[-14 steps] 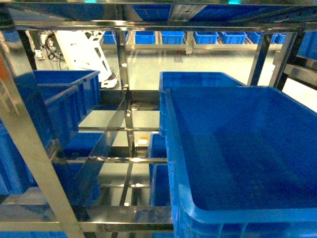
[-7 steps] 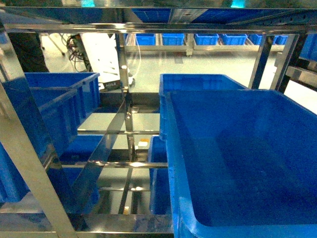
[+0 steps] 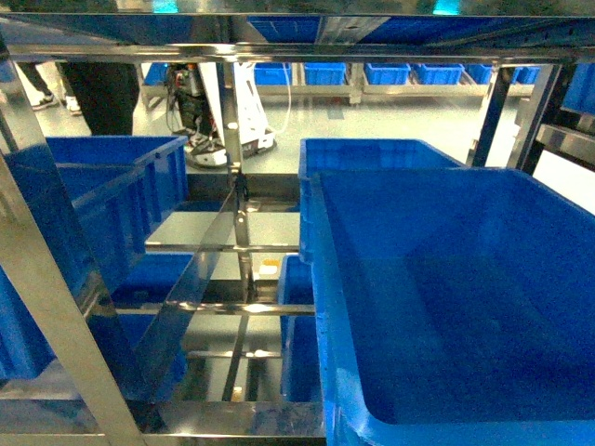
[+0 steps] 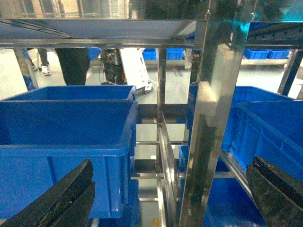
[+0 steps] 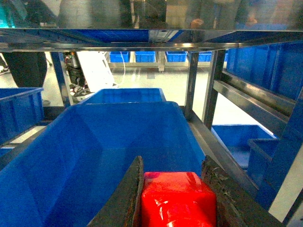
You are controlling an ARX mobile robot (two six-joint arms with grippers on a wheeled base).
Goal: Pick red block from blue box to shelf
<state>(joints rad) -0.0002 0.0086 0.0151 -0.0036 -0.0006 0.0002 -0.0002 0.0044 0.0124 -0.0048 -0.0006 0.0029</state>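
One red block point(image 5: 177, 198), one steel shelf point(image 3: 237, 204), at least four blue crates point(image 3: 446, 279) on it

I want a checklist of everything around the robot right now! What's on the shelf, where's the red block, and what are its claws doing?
Surface: steel shelf, open tiers, shiny posts.
Job's things: red block held between the right gripper's fingers, above a big dark blue crate on the shelf. Turquoise box: nothing seen.
Clutter: more dark blue crates on the shelf, left and behind; a row of blue bins far back.
Grippers: right gripper shut on the block; left gripper open, empty, fingers wide apart.
Cables: loose wires on a white machine beyond the shelf.
Surroundings: a person's dark legs standing on the pale floor.
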